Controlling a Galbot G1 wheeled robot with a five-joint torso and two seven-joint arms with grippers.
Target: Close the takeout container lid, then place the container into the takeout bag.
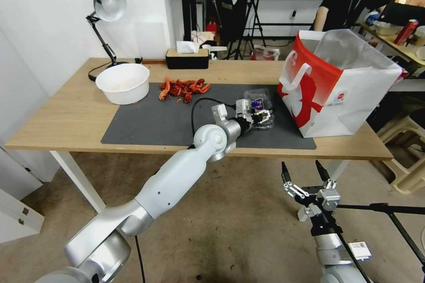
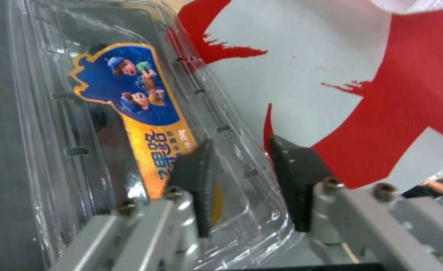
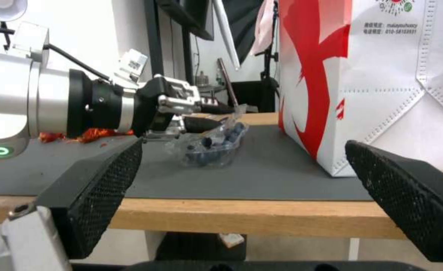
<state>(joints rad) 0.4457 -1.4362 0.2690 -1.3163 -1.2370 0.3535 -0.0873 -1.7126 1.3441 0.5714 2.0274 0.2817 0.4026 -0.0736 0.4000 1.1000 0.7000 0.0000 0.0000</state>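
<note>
The takeout container [image 1: 265,122] is a small clear clamshell, lying on the grey mat just left of the takeout bag [image 1: 336,93]; the right wrist view shows the takeout container [image 3: 211,148] from the side. Its lid [image 1: 258,99] lies over the base, and a blue and orange label shows on the lid [image 2: 131,98] up close. My left gripper [image 1: 262,116] is closing, its jaws straddling the lid's rim [image 2: 241,180]. The red-and-white bag [image 3: 372,75] stands upright, mouth open. My right gripper [image 1: 305,173] is held open in front of the table.
A white bowl [image 1: 122,83], a pile of red shells [image 1: 183,88], a desk lamp [image 1: 106,4] and a tissue box [image 1: 187,58] stand on the table's far side. The mat [image 1: 159,119] is bare at the left. A beige stool [image 1: 411,159] stands right of the table.
</note>
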